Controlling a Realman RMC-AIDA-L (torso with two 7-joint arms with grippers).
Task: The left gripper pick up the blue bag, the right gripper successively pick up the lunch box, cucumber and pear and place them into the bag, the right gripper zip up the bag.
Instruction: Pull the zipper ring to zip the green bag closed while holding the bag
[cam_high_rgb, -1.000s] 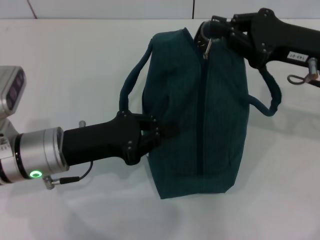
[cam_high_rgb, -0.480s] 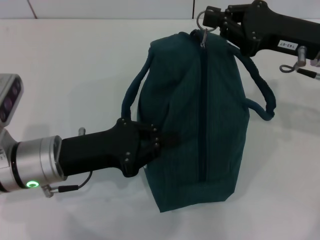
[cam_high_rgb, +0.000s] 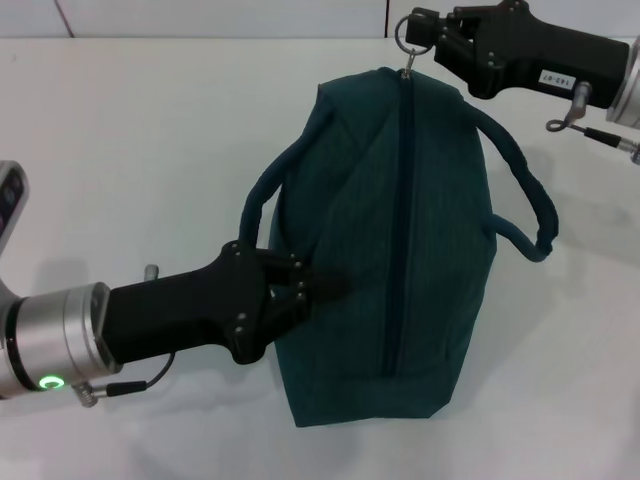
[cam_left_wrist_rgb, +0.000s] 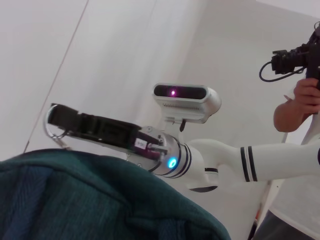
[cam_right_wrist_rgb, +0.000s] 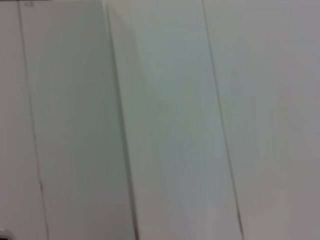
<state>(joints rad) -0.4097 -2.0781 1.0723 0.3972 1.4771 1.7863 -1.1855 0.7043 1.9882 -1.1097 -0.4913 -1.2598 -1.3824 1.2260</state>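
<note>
Nearest the front edge of the white table (cam_high_rgb: 120, 130), the left gripper (cam_high_rgb: 300, 287) reaches in from the left on a matte black arm with a smooth silver cylindrical wrist, a green ring light glowing on it; its two black fingers are pinched on the fabric of the blue bag's (cam_high_rgb: 400, 260) left side, just below where one loop handle joins. The bag is the one container in view, a bulky, soft-sided shape of dark teal-blue woven cloth with a fine ribbed texture, standing at the middle of the table with its long axis running from the front edge toward the far edge. Its zipper line runs straight along the top ridge and looks closed along the whole length, so nothing inside can be seen. Two rope-like padded handles arch out, one on each side. At the bag's far end, close to the table's far edge, the right gripper (cam_high_rgb: 420, 30) comes in from the right, its fingers closed on the metal ring pull (cam_high_rgb: 407, 32) of the zipper, which stands just above the bag's end. The left wrist view shows the same ring (cam_left_wrist_rgb: 50, 125) at that gripper's tip above the cloth.
</note>
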